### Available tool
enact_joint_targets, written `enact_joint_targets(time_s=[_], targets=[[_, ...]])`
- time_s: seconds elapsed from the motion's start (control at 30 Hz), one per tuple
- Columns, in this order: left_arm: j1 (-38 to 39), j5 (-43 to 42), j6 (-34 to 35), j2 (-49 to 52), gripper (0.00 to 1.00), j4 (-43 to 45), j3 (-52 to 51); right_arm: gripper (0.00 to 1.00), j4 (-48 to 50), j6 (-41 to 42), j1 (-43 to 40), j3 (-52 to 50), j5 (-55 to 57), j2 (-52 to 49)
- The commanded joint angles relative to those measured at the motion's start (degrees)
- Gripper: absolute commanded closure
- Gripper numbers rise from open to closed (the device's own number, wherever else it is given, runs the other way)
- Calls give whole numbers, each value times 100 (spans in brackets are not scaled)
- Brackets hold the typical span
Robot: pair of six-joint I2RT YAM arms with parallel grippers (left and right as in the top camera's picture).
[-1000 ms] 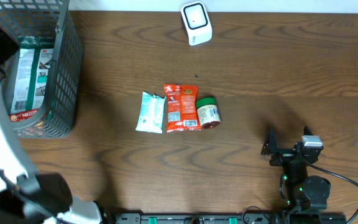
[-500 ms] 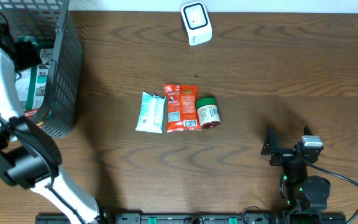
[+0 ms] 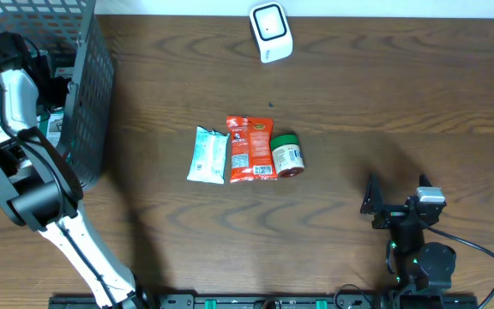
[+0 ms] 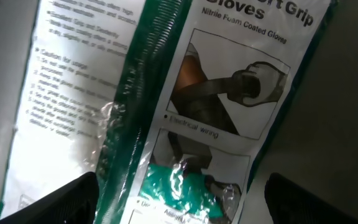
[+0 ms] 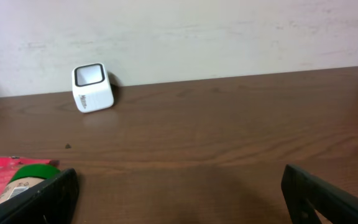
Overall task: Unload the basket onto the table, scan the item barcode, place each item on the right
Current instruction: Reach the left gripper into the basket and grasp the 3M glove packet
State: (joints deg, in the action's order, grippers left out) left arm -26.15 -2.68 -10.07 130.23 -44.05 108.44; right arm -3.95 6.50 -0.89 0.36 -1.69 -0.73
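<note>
A glove package (image 4: 216, 106), white and green with printed hand pictures, lies in the wire basket and fills the left wrist view. My left gripper (image 4: 182, 208) hangs just above it, open, its black fingertips (image 4: 61, 202) wide apart on either side. From overhead the left gripper (image 3: 51, 81) is inside the basket (image 3: 93, 112), and the arm hides most of the package (image 3: 56, 127). The white scanner (image 3: 270, 32) stands at the far edge, its window slanting up toward me. My right gripper (image 3: 397, 210) rests open at the front right with nothing between its fingers.
In the middle of the table lie a teal packet (image 3: 207, 155), a red packet (image 3: 250, 148) and a green-lidded jar (image 3: 286, 154), side by side. The right wrist view shows the scanner (image 5: 92, 87) by the wall and the jar (image 5: 27, 180) at the lower left.
My left arm has swung further into the basket and come down over the glove package, and its jaws have widened. The right arm and the table items have not moved.
</note>
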Motion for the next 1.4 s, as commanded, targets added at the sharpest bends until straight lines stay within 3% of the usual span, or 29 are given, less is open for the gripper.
enact_joint_targets(time_s=[0.0, 0.23, 0.33, 0.53, 0.6, 0.63, 1.37], targets=[[-26, 13, -151, 315, 14, 37, -35, 1, -22, -35, 22, -4, 11, 9], [-31, 120, -149, 483, 16, 48, -79, 1, -22, -35, 22, -4, 11, 9], [-31, 120, -149, 516, 27, 48, -144, 1, -22, -33, 24, -4, 11, 9], [-31, 120, -149, 535, 60, 44, -212, 1, -22, -33, 22, -4, 11, 9], [-31, 120, -146, 509, 86, 48, -208, 1, -22, -35, 22, -4, 11, 9], [-31, 118, -144, 490, 93, 52, -197, 1, -22, -35, 22, -4, 11, 9], [-28, 118, 1222, -2973, 93, 422, -4, 1, -22, -35, 22, -4, 11, 9]])
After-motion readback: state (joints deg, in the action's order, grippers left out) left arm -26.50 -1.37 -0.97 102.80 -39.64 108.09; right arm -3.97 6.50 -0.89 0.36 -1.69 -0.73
